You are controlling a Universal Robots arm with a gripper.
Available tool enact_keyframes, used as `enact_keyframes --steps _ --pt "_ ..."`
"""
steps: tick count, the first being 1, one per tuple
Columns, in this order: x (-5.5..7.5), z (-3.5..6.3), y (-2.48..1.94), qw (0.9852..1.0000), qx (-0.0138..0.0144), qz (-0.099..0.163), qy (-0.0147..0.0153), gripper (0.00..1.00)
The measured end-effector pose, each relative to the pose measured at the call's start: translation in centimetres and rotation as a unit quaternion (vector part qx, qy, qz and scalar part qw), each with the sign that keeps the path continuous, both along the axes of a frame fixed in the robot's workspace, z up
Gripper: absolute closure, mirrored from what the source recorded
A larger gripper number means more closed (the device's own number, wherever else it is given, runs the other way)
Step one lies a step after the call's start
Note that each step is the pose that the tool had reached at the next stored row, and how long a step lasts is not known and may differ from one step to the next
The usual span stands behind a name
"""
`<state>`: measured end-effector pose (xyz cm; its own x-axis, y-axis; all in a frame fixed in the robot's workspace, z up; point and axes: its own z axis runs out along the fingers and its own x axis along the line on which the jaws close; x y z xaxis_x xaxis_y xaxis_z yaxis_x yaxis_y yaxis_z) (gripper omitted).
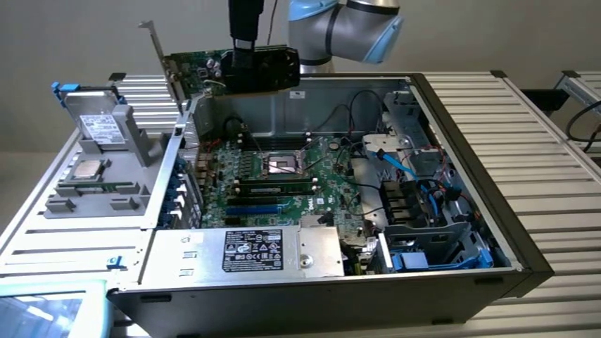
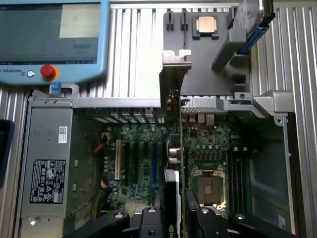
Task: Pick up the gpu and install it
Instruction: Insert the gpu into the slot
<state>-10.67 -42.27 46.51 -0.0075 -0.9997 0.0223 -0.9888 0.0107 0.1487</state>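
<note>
Gpu [image 1: 274, 70] with glossy black shroud is hanging free above the open metal case [image 1: 310, 299]; my gripper [image 1: 246, 53] is grasping it.

- Bright, cool white light falls evenly from above, with no hard shadows in the room.
- The slatted table [image 1: 549, 120] glares pale, almost washed out at the exterior view's right.
- It is dimmer inside the case [image 1: 319, 105], where the walls shade the motherboard [image 1: 319, 176] edges and the drive corner goes dark.
- The gpu [image 1: 269, 70] shroud carries a faint sheen.
- In the wrist view, the pendant [image 2: 101, 44] screen shows a pale patch.
- Small print on the boards is soft and unreadable in both views.
</note>
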Motion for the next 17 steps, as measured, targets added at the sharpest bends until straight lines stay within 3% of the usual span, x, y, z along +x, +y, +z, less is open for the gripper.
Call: enact_keyframes --steps 2,5,17 --pt "0.0 -0.36 -0.56 1.0 0.0003 0.0 0.0 0.72" --pt "0.2 -0.91 -0.97 1.0 0.0005 -0.001 -0.0001 0.72" --pt "0.7 -3.09 -1.23 0.9998 0.0006 -0.019 -0.0001 0.72"
